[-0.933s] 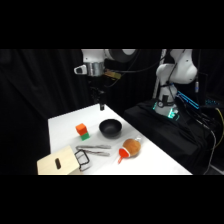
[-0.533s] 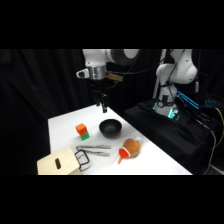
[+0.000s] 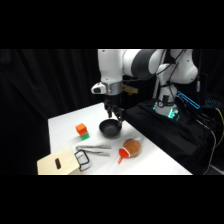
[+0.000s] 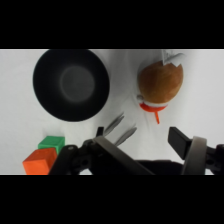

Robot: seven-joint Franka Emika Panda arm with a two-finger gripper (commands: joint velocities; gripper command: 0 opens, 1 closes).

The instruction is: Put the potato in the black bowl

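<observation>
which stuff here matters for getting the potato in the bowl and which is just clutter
Belongs to the job:
potato
black bowl
gripper

Just lying about:
orange cube
green block
metal tongs
wooden board

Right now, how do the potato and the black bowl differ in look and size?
The potato is a tan-brown, solid rounded lump with an orange-red pointed bit; the black bowl is plain black, hollow and open on top. In the wrist view the bowl is clearly wider than the potato. Both rest on the white table, apart from each other, and neither is held.
</observation>
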